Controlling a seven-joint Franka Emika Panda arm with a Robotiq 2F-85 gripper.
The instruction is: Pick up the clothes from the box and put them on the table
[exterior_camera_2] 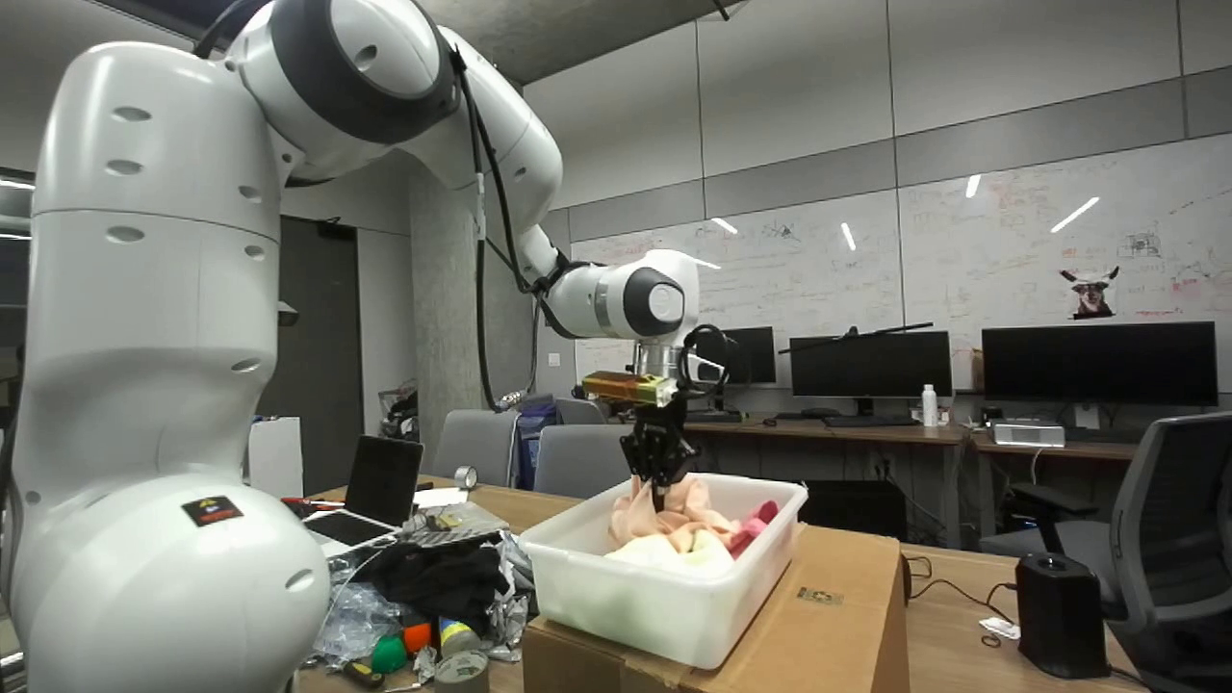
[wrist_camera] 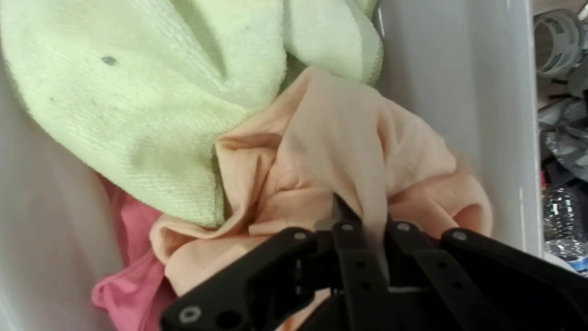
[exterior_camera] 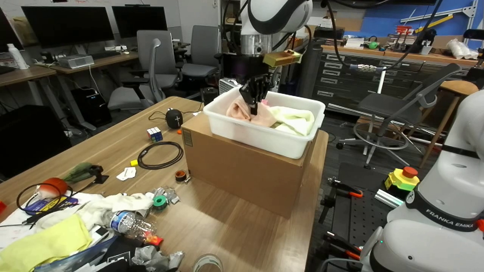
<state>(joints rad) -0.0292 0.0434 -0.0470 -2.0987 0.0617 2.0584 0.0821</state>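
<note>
Black two-finger gripper (wrist_camera: 375, 230), nearest in the wrist view: narrowed, pinching a fold of the peach-coloured thin cloth (wrist_camera: 340, 138). At near left, the crumpled pink cloth (wrist_camera: 133, 287); far left, the pale-green terry towel (wrist_camera: 115, 119), touching the peach cloth. All three lie inside the white rectangular plastic bin (exterior_camera: 261, 138), seated on the brown cardboard carton (exterior_camera: 242, 175) on the wood-grain table (exterior_camera: 223, 226). Caution: a shallow pinch may let the fold slip on lifting; contact may drag the towel along.
</note>
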